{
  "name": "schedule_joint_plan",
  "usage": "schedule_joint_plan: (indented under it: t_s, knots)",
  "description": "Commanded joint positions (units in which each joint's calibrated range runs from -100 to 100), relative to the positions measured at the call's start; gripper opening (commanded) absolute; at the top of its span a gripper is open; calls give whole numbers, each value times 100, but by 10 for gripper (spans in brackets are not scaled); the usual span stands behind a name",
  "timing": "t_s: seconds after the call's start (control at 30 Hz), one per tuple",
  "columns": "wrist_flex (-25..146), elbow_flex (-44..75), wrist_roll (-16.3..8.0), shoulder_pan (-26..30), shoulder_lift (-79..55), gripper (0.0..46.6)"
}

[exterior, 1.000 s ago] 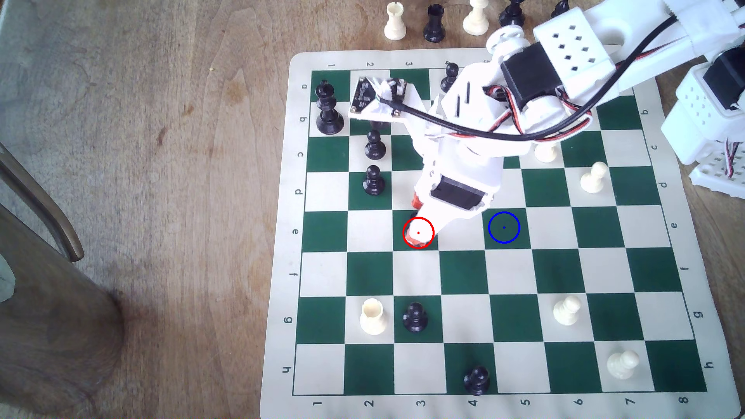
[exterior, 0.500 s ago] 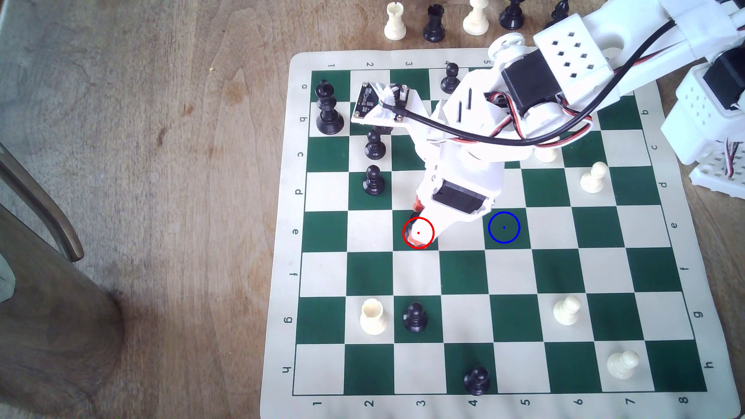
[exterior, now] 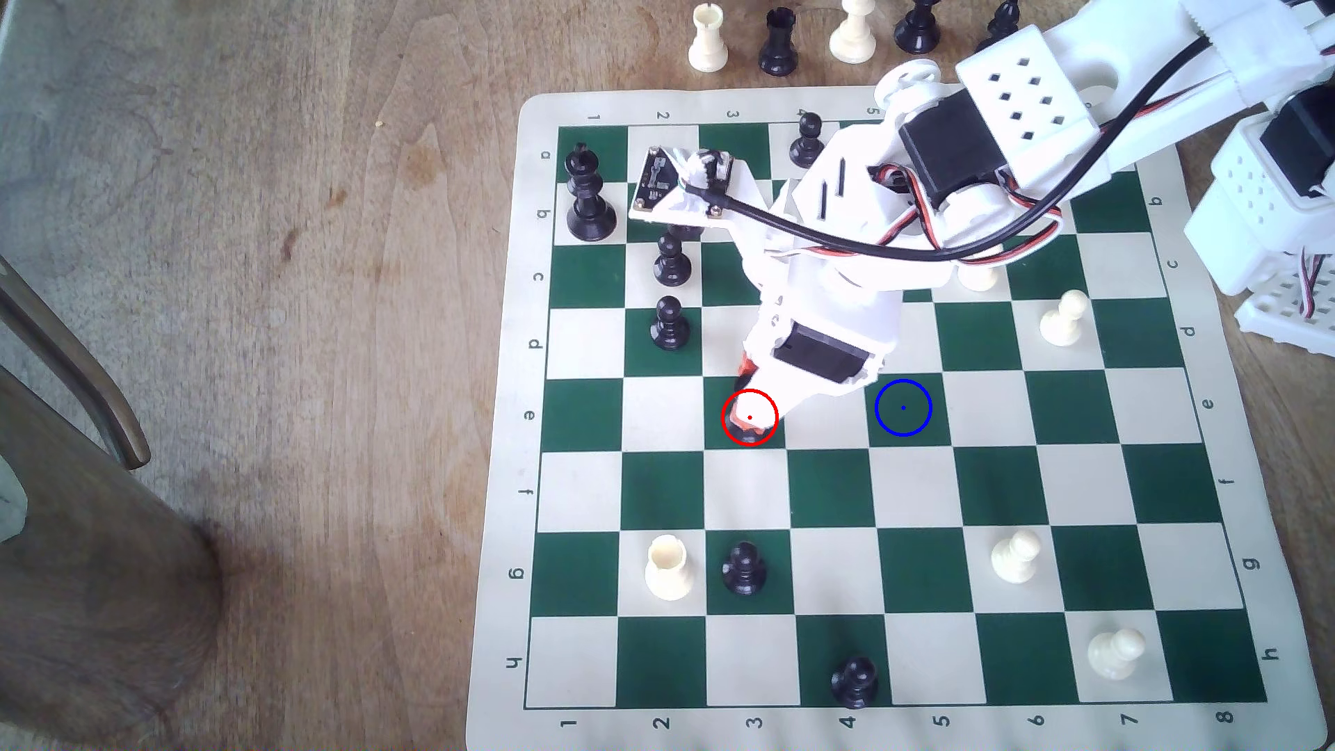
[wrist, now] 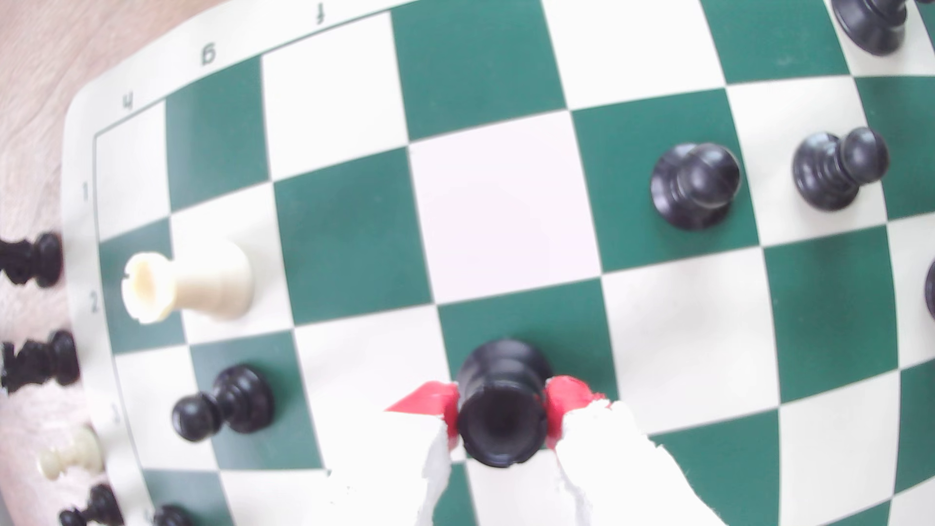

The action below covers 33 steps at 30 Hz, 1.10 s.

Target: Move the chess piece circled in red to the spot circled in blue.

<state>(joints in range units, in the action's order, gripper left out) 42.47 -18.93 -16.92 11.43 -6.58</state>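
Little has moved since the earlier frame: gripper [exterior: 748,419] sits slightly more closed, exposing the black rook [exterior: 751,433] base inside the red ring. Red pads [wrist: 561,399] clamp the black rook [wrist: 503,404], apparently still on its square. Remaining: lift, carry toward the exterior view's right, set on the blue-ringed spot [exterior: 903,408].

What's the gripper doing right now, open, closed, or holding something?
Gripper: closed on the stout black rook with the notched top, red pads pressed to both its sides, over the red-ringed green square.
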Motion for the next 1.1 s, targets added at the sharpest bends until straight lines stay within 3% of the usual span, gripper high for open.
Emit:
schedule_joint_plan:
  t_s: [0.0,0.17,0.33,0.53,0.67,0.8,1.07]
  knots:
    - [-70,71,-29,58,131,61]
    - [-86,71,-49,65,174,2]
    - [-86,180,-49,42,352,2]
    - [962,1785,-10,-5,420,2]
    - [1281,1848,-10,26,904,1]
    - [1584,1449,-10,26,1515,1]
    - [1347,-890,0,42,3145,1]
